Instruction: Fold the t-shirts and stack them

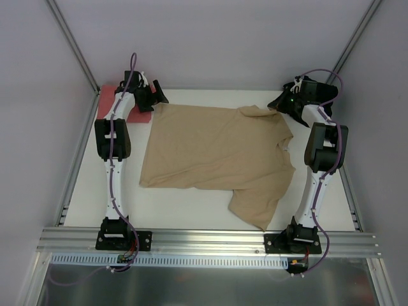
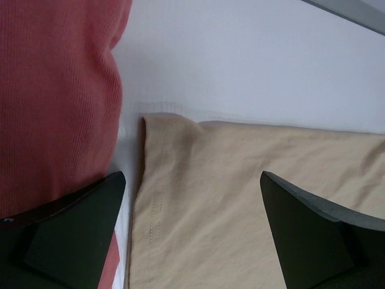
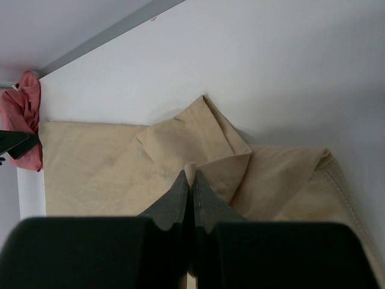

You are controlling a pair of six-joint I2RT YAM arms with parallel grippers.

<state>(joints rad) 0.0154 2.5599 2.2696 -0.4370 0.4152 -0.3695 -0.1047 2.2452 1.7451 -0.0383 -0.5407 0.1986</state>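
Folding looked barely begun on the tan-beige t-shirt [image 1: 217, 150], which lay spread nearly flat on the bench [image 1: 185, 210] between the two arms. The right pincer [image 3: 190, 173] was pressed together on a small ridge of tan cloth beside the rumpled far sleeve, with the rest of the shirt spreading away to its left. The left pincer [image 2: 192, 180] hung spread wide over the shirt's far hem corner, gripping nothing, and the salmon-red t-shirt [image 2: 54, 102] was bunched just beside its left finger. I judged the step to be taking hold of the far edge; next the left pincer would need to drop and close on that corner, so both could draw the edge over together. Both arms reached long toward the back wall, wrists tipped downward. A black shirt showed at the far right corner.
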